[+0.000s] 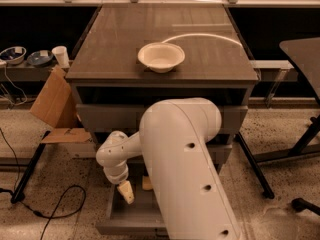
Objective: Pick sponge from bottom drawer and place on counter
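Observation:
The bottom drawer [131, 228] is pulled open, and my big white arm [185, 174] covers its right half. My gripper [125, 191] hangs from the wrist inside the drawer, near its left side and just above the floor. A small pale yellow piece, which looks like the sponge [147, 183], lies in the drawer just right of the gripper and is partly hidden by the arm. The two are apart. The counter [120, 39] is the dark top of the cabinet, with a round cream bowl [161, 57] on it.
A cardboard box [52, 104] leans against the cabinet's left side. A white cup [61, 56] and bowls [12, 54] sit on a low shelf at far left. Black cables [60, 204] lie on the floor. A black table [305, 49] and its legs [255, 169] stand at right.

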